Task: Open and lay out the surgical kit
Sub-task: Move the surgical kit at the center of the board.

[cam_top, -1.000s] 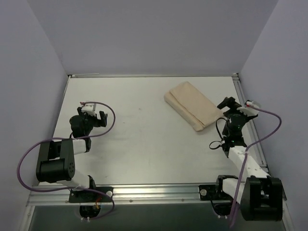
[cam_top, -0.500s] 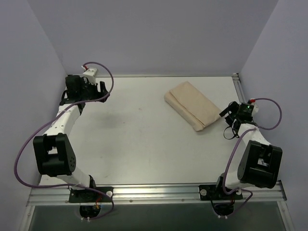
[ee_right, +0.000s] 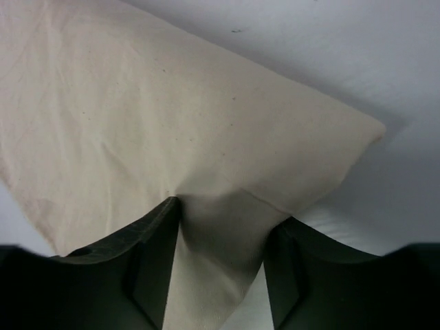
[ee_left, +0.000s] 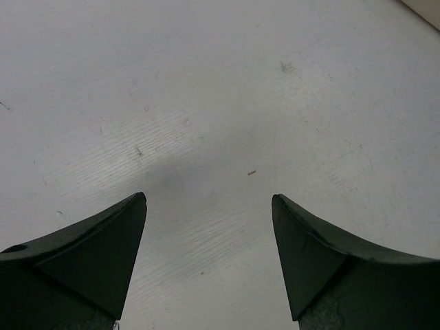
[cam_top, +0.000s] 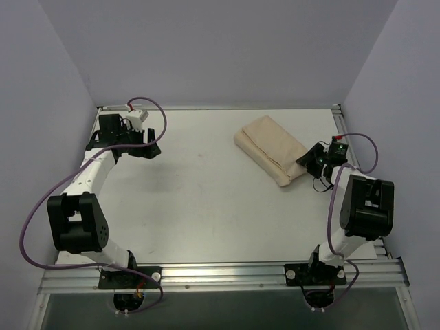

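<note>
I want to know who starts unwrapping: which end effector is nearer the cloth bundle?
Right. The right end effector is at the cloth bundle's near-right corner, straddling the fabric. The left end effector is over bare table at the far left, well apart.

Your beige cloth wrap (cam_top: 273,149) is folded shut; anything inside is covered. In the right wrist view it runs off frame from 8 to 12 o'clock, and you cannot tell whether the right gripper (ee_right: 223,216) pinches the fold.
</note>
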Controlling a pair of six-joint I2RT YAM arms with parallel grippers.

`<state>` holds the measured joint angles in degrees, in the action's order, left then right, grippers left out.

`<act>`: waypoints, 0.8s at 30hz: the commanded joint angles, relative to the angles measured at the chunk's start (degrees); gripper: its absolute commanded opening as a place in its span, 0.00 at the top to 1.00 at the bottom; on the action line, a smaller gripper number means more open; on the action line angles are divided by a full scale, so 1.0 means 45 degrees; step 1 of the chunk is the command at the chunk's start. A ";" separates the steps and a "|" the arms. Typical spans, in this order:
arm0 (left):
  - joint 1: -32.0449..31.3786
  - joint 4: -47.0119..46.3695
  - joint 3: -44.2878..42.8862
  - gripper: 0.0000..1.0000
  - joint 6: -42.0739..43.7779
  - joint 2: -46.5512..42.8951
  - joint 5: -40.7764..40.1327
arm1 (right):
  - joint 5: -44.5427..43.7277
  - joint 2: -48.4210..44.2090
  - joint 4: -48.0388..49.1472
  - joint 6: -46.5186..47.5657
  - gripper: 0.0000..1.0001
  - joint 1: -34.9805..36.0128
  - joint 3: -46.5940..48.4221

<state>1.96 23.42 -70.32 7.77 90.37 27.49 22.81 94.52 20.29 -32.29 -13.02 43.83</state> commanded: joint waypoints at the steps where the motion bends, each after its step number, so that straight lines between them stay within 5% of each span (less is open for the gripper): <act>1: 0.0015 0.0536 -0.0622 0.17 0.0343 -0.0784 0.0259 | 0.0634 0.0655 -0.0310 0.0982 0.58 0.0723 0.0863; 6: 0.0034 0.0967 -0.0661 0.17 0.0539 -0.0999 0.0181 | 0.0324 0.0364 -0.0857 0.0578 0.84 0.2128 0.1256; 13: 0.0034 0.1065 -0.0505 0.18 0.0461 -0.0591 0.0142 | -0.2150 -0.2308 0.0293 -0.3033 0.92 0.6241 -0.1239; 18: -0.0160 0.1026 -0.0603 0.18 0.0402 0.0306 0.0279 | -0.4578 -0.2588 0.1601 -0.6918 0.84 1.0113 -0.2358; 24: -0.0766 0.1318 -0.1032 0.19 0.0558 0.1420 0.0142 | -0.4990 -0.0908 -0.0460 -0.5835 0.58 1.3297 0.0386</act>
<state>0.51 28.23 -71.42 9.39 95.00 27.33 2.81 87.81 23.90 -58.54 42.13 38.04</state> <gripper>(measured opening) 0.812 0.382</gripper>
